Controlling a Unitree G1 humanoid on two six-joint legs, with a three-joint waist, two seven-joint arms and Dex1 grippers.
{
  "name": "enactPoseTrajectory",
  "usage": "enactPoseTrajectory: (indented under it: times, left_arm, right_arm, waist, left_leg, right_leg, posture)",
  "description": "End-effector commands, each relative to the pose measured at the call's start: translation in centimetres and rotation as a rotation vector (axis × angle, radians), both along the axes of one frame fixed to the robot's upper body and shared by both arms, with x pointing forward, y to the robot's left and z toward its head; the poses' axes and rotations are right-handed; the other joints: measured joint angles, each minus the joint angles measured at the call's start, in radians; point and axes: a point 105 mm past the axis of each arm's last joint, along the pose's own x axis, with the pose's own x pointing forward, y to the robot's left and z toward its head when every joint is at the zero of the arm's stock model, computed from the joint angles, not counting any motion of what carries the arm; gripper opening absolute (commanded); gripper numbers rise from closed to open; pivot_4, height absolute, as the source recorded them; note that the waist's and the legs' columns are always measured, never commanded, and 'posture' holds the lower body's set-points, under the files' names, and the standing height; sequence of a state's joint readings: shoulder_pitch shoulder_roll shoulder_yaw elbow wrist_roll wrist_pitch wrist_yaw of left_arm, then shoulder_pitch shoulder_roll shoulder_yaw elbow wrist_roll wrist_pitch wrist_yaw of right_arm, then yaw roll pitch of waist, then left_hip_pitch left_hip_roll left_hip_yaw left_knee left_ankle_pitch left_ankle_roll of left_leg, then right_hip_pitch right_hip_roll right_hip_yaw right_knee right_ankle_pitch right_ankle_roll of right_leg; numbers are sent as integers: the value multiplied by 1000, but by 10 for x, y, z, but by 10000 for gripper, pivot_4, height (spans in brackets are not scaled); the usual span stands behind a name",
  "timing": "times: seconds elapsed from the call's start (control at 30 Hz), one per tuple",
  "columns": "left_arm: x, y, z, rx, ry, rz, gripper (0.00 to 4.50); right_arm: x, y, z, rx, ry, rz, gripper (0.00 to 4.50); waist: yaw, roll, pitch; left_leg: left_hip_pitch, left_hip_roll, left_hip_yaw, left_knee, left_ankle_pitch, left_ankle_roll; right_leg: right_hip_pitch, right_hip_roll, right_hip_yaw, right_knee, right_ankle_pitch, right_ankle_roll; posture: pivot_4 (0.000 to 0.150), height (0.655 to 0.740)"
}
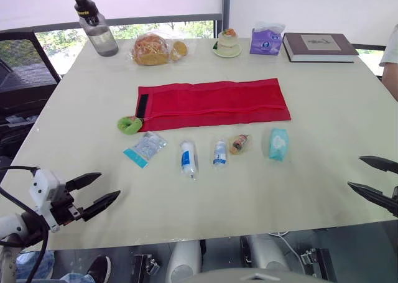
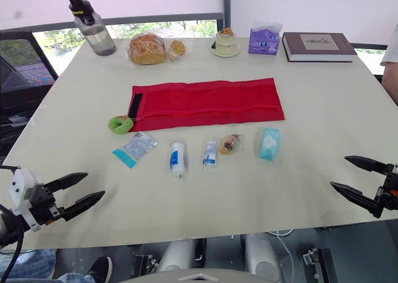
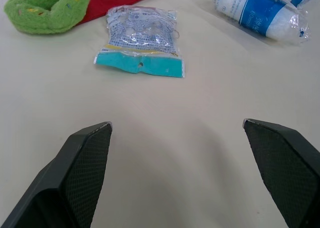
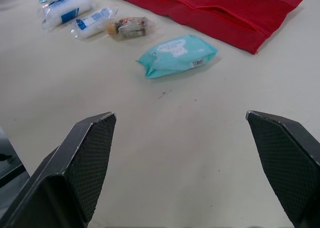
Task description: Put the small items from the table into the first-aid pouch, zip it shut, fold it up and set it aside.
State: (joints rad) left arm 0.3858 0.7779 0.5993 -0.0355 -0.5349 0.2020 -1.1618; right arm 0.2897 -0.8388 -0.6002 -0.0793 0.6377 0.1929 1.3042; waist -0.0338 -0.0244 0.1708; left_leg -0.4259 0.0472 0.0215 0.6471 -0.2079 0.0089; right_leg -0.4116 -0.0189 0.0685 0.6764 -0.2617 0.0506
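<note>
Reading no label: blue print on bandage roll and smaller roll too small to make out, likewise on book cover. Hovering over near left edge of table with left gripper, fingers spread wide, grasping nothing. Same with right gripper at near right edge: spread, empty. Lying flat mid-table, red first-aid pouch; just in front, in a row, teal-topped sachet, roll, smaller roll, small brown packet, teal wipes pack.
</note>
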Motion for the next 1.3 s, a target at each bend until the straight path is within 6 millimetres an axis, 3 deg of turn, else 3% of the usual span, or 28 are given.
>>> enactPoseTrajectory:
  times: [0.03,0.23,0.6,0.83,1.03,1.13,1.3]
  left_arm:
    - [-9,6,9,-2,-30,14,45000]
    - [-17,12,8,-21,-13,39,45000]
    - [13,24,26,-57,-65,118,45000]
    - [59,18,24,-76,4,71,45000]
    - [112,-1,23,-139,87,35,45000]
    - [125,-16,24,-196,148,-10,45000]
    - [135,-29,21,-228,233,-44,45000]
  right_arm:
    - [2,0,5,5,-16,17,44291]
    - [7,1,5,6,-17,38,44291]
    - [8,14,15,17,-50,62,44291]
    - [11,75,51,119,-164,179,44291]
    - [15,132,71,161,-240,253,44291]
    - [12,154,80,194,-264,296,44291]
    - [10,170,85,187,-287,321,44291]
  waist:
    - [0,0,0]
    - [-4,-1,0]
    - [3,-1,0]
    - [6,0,0]
    - [10,-2,1]
    - [14,-2,0]
    - [16,-3,1]
  left_leg:
    - [0,0,0,0,0,0]
    - [1,1,1,0,0,0]
    - [0,0,0,0,0,0]
    - [0,0,1,1,0,0]
    - [-2,-1,0,2,0,0]
    - [-4,-3,-1,3,0,0]
    - [-6,-4,-1,2,0,0]
  right_leg:
    - [0,0,0,0,0,0]
    - [0,-4,-1,0,0,0]
    - [0,-4,-4,0,0,0]
    - [0,1,-4,1,0,0]
    - [0,2,-9,2,2,-3]
    - [0,3,-11,2,3,-3]
    - [-1,2,-11,1,5,-1]
  posture:
    - [1500,7387]
    - [1500,7387]
    - [1500,7387]
    - [1500,7387]
    - [1500,7387]
    - [1500,7387]
    - [1500,7387]
